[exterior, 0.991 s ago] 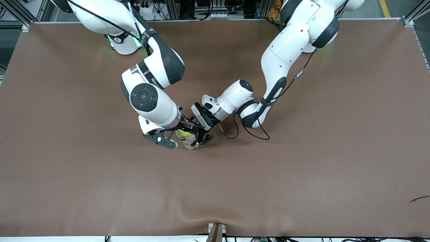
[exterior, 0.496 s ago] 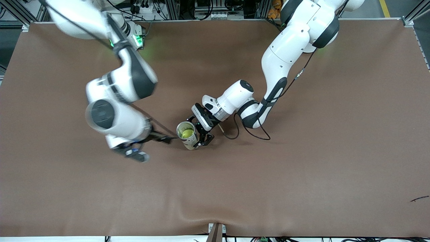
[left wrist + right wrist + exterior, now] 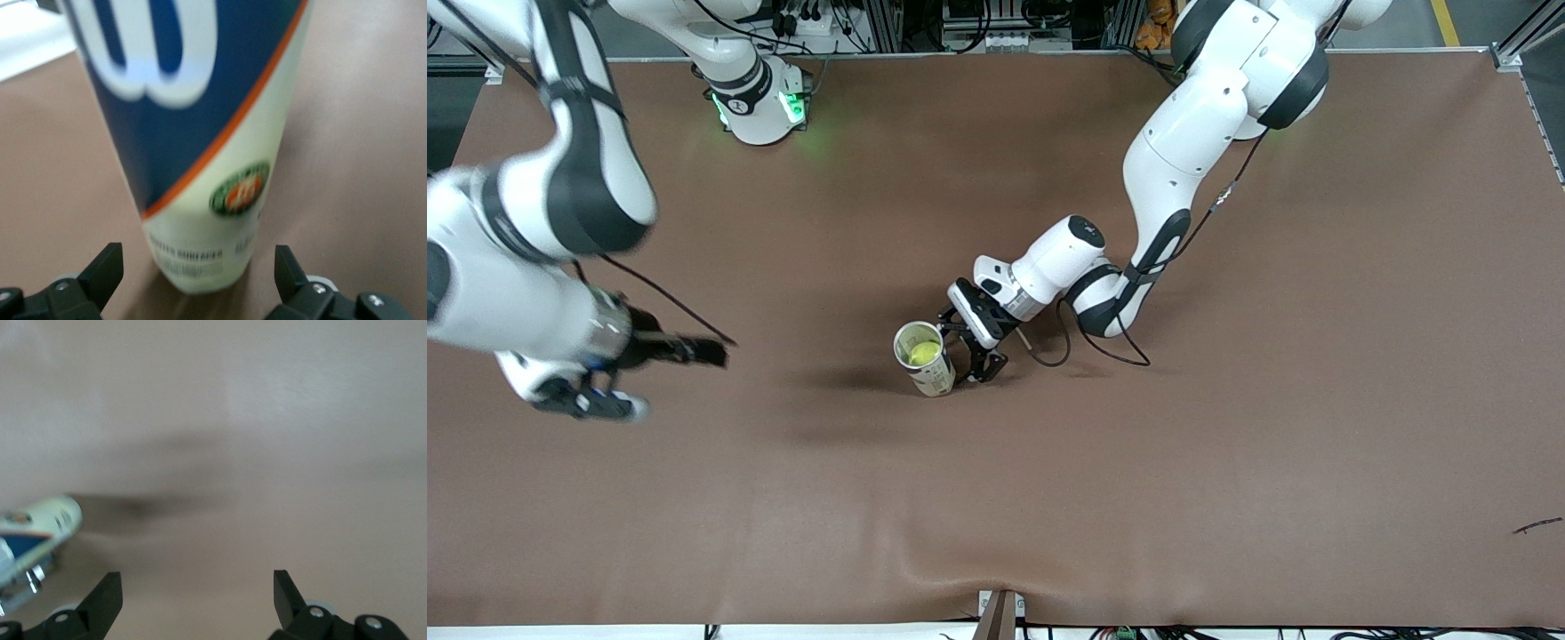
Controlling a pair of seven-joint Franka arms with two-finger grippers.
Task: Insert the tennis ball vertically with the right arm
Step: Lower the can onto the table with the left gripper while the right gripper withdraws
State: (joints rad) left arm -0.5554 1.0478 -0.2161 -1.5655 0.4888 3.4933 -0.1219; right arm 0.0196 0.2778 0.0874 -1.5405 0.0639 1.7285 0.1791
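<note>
Two claws, both spread wide. Right claw (image 3: 671, 349): empty, held over bare tabletop (image 3: 1227, 444) toward the right arm's end, well apart from the can; its fingers (image 3: 100, 597) showed apart in the right wrist view. Left claw (image 3: 976, 351): low at the tabletop, fingers (image 3: 103, 270) flanking the can's base without gripping it. One can (image 3: 925, 360), cream with blue and orange markings, upright near the tabletop's middle, open-topped. One tennis ball (image 3: 921, 354), yellow-green, inside the can. Right arm (image 3: 534, 222): raised, elbow bent, forearm level. Left arm (image 3: 1183, 151): reached down from its base, wrist angled toward the can.
</note>
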